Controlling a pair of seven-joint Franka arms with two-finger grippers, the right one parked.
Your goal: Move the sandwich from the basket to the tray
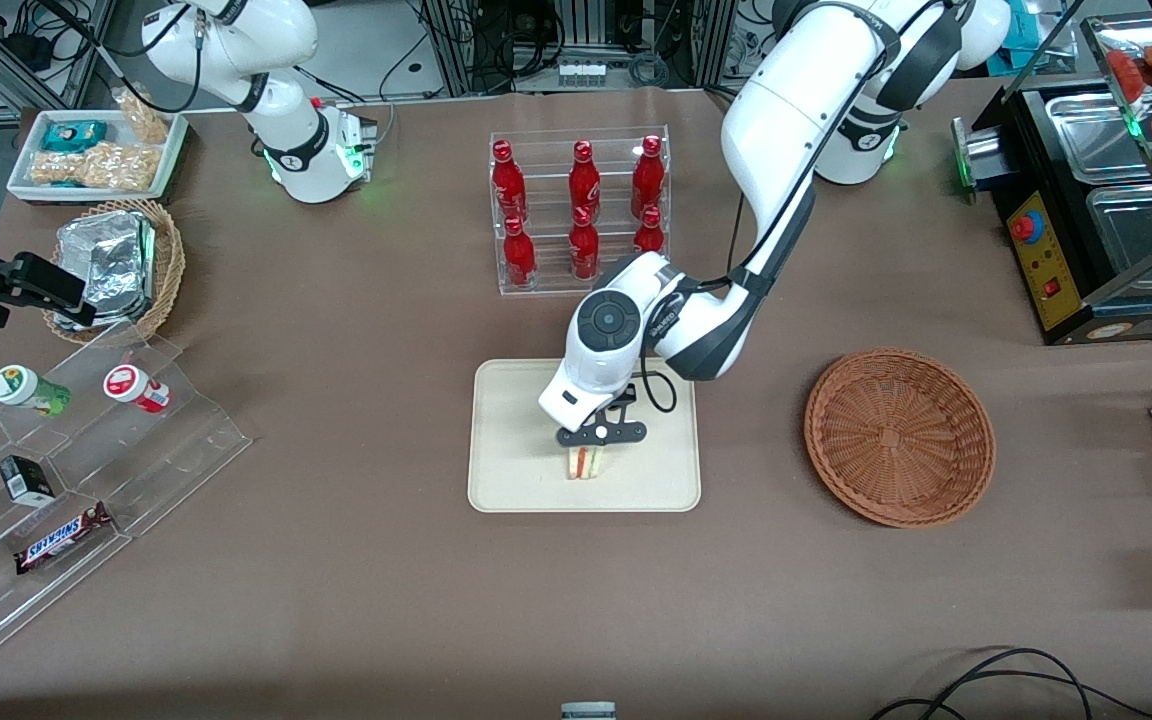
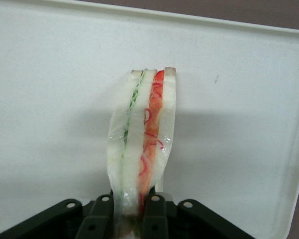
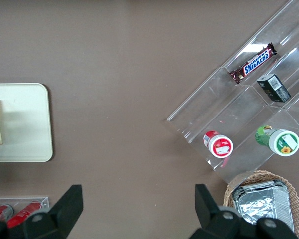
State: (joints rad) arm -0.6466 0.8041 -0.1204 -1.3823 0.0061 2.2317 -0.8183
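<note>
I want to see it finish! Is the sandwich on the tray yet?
Nearly. The basket is empty, so the pickup is done. The gripper holds the sandwich over the tray, fingers shut on it. Left: let go and lift away.

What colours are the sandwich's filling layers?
Green and orange-red between pale bread on the sandwich, held by the gripper over the tray; left wrist view.

Your left arm [image 1: 786, 150] wears white shells with black joints; its gripper [image 1: 588, 452] is a black body with silver screws beside the fingers [image 2: 97, 221].
</note>
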